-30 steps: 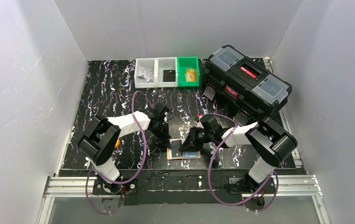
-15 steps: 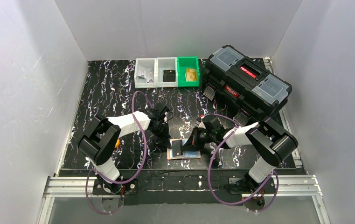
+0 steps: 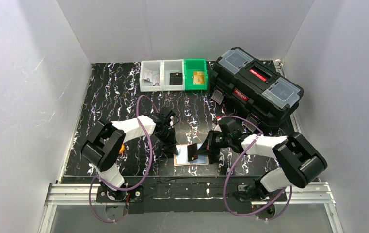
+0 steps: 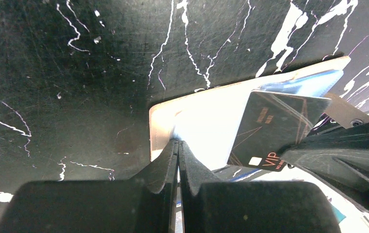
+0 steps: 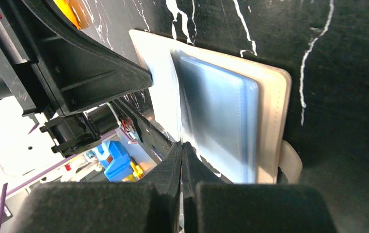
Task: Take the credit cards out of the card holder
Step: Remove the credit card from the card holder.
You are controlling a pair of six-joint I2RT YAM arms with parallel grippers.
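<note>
The cream card holder [image 3: 183,160] lies open near the table's front edge. Its pale blue plastic sleeves [image 5: 221,111] face up. My left gripper [image 4: 177,142] is shut, its tips pressed on the left part of the card holder [image 4: 206,114]. My right gripper [image 3: 200,149] is shut on the lower corner of a black credit card [image 4: 274,128] marked VIP. That credit card [image 3: 192,152] stands tilted above the holder, clear of the sleeves. In the right wrist view the card is edge-on between the fingers of my right gripper [image 5: 181,144] and barely shows.
A large black toolbox [image 3: 256,87] stands at the back right. Three small bins [image 3: 173,75], two white and one green, sit at the back centre with small items inside. The table's front edge lies just below the holder.
My right gripper has shut on the black card and drawn back to the right, pulling the card up out of the holder. The left gripper has stayed pressed on the holder.
</note>
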